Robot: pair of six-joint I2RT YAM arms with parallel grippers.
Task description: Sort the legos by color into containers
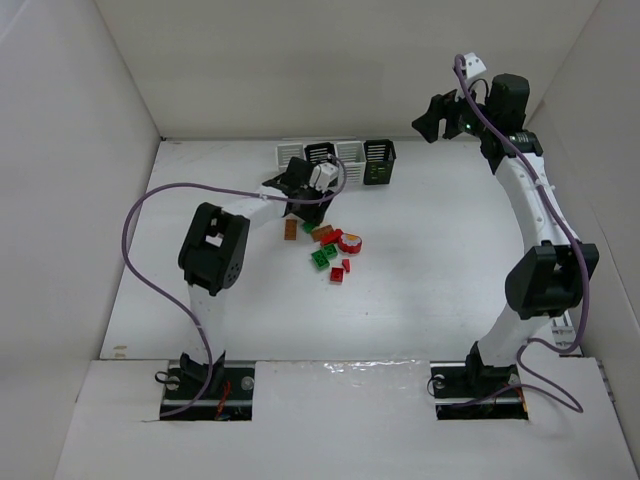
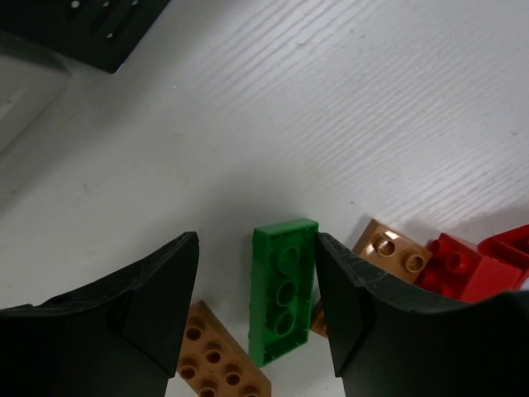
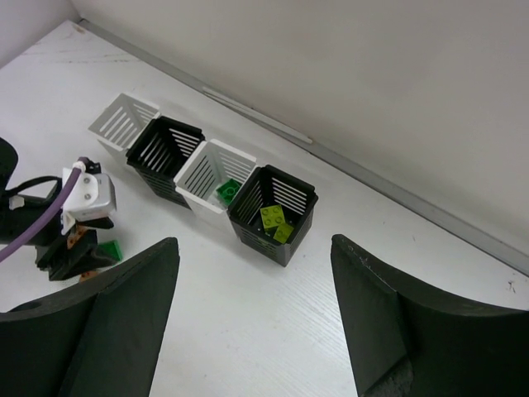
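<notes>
The overhead view places the left gripper point(image 1: 300, 190) low over the loose legos point(image 1: 335, 250), just in front of the row of four containers point(image 1: 335, 158). The right gripper point(image 1: 440, 112) hangs high at the far right, well apart. Only the left wrist camera shows the closer detail. There the fingers point(image 2: 124, 331) stand apart astride a green brick point(image 2: 285, 289) lying flat on the table point(image 2: 331, 99). One finger is against the brick and a gap shows at the other. Tan bricks point(image 2: 219, 360) and red bricks point(image 2: 463, 269) lie just beside. Only the right wrist camera looks into the bins: a green piece point(image 3: 225, 193) in the second white bin point(image 3: 207, 161), and yellow-green bricks point(image 3: 273, 219) in the end black bin point(image 3: 289, 194). The right gripper's fingers are spread, nothing between them.
</notes>
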